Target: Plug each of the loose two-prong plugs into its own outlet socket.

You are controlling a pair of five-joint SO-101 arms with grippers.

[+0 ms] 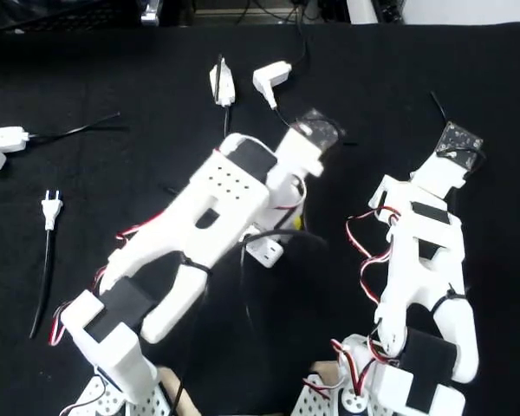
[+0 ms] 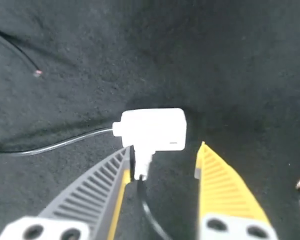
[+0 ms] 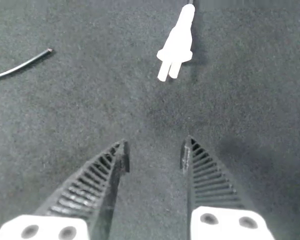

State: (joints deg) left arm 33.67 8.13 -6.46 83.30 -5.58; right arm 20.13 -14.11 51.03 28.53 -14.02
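A white outlet socket [image 2: 152, 129] lies on the black mat, its cable running off to one side. A short white stub [image 2: 142, 165] with a black cable joins its near side. My left gripper [image 2: 165, 152] is open, its grey and yellow fingers either side of that stub, just short of the socket. My right gripper [image 3: 155, 145] is open over bare mat. A loose white two-prong plug [image 3: 176, 42] lies ahead of it, prongs pointing back at the fingers. From above, another loose plug [image 1: 50, 208] lies at the left, near a socket [image 1: 2, 143].
At the back of the mat lie a white plug [image 1: 221, 84] and a white socket [image 1: 273, 76] with black cables. The left arm [image 1: 208, 217] stretches diagonally across the middle; the right arm [image 1: 425, 251] stands at the right. A bare cable end [image 3: 49, 50] lies near the right gripper.
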